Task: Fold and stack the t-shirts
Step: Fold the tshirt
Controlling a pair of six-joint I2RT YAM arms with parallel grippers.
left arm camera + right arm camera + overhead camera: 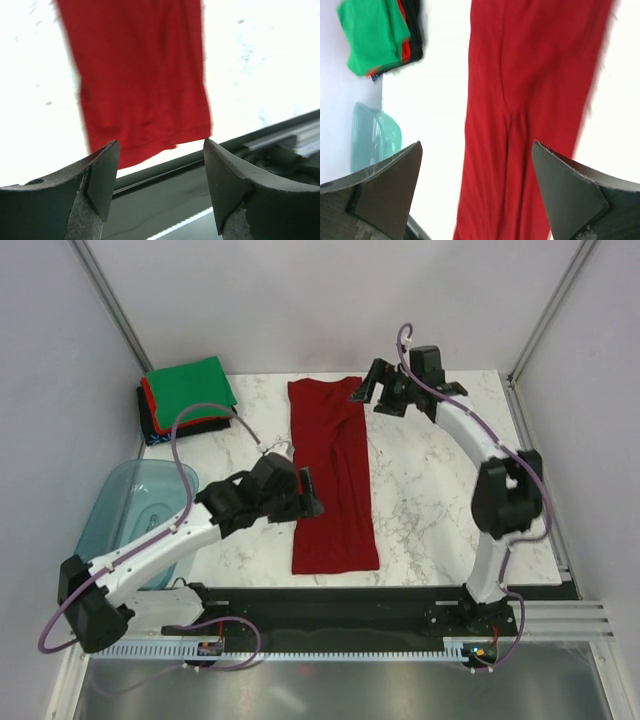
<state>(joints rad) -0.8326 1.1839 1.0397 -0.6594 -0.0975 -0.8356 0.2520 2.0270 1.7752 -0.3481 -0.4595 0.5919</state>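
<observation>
A dark red t-shirt point(332, 475) lies folded into a long strip down the middle of the marble table, also seen in the left wrist view point(140, 75) and the right wrist view point(530, 110). My left gripper point(305, 502) hovers at the strip's left edge, open and empty point(160, 172). Over the strip's far right corner my right gripper point(366, 392) stands wide open with nothing in it point(475, 185). A stack of folded t-shirts with a bright green one on top point(188, 388) sits at the table's far left corner, with red and black layers beneath point(409, 37).
A translucent teal tub point(135, 515) stands on the table's near left corner, partly under the left arm, and shows in the right wrist view point(372, 137). A black rail point(380, 602) runs along the table's near edge. Grey walls enclose the back and sides.
</observation>
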